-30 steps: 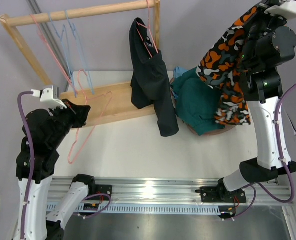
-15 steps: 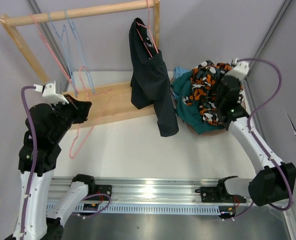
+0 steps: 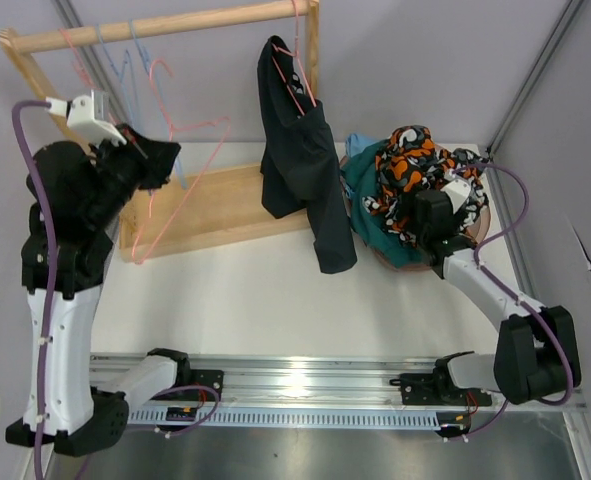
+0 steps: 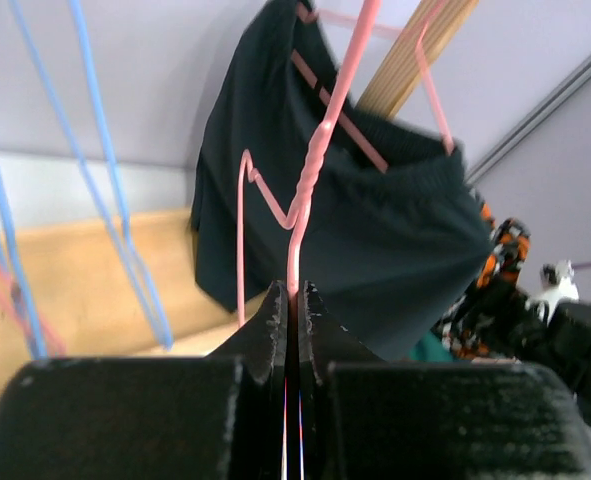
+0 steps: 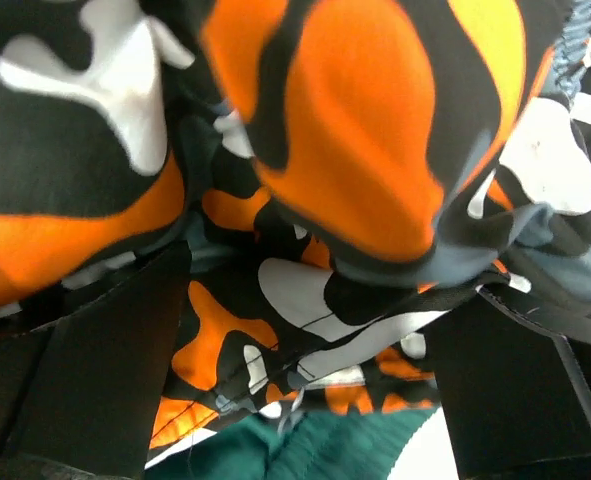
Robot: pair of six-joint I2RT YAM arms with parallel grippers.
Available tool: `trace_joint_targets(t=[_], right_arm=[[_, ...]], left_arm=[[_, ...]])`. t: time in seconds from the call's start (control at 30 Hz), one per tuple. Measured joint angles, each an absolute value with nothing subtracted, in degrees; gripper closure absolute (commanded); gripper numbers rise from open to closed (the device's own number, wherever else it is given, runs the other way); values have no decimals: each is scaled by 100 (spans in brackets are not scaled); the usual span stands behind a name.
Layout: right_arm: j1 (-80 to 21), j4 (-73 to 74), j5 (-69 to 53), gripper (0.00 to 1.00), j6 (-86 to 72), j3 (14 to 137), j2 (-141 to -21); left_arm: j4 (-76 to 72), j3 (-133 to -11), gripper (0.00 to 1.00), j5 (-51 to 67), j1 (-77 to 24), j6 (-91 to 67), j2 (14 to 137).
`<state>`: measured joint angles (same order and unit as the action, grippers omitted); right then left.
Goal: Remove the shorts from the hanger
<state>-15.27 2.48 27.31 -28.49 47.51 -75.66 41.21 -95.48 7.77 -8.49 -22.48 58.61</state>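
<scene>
Black shorts [image 3: 300, 165] hang on a pink hanger [image 3: 297, 70] from the wooden rail [image 3: 175, 24]; the left wrist view shows these black shorts [image 4: 360, 235] too. My left gripper [image 3: 161, 160] is shut on the wire neck of an empty pink hanger [image 3: 180, 190], held up near the rail, and its jaws [image 4: 295, 292] pinch that hanger [image 4: 315, 160]. The orange-black-white patterned shorts [image 3: 415, 170] lie atop the dark teal shorts [image 3: 380, 205], with light blue shorts [image 3: 358, 143] behind. My right gripper [image 3: 430, 215] is open low over the pile, patterned shorts [image 5: 315, 290] loose between its fingers [image 5: 95, 370].
Blue hangers [image 3: 130, 65] and another pink hanger [image 3: 75, 50] hang at the rail's left end. The rack's wooden base [image 3: 235, 205] lies on the white table. The pile rests in a round brown tray [image 3: 445, 262] at the right, close to the wall.
My right arm came down from high up, laid the patterned shorts on the pile and opened. My left arm lifted the empty pink hanger, already held in the air, further up toward the rail.
</scene>
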Motion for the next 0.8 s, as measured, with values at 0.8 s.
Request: trace_joint_targets(t=[0.8], right_arm=[[-4357, 3509, 3199, 1, -3498, 4689, -2209]], left_arm=[[4088, -13301, 88, -521, -849, -2154, 9854]])
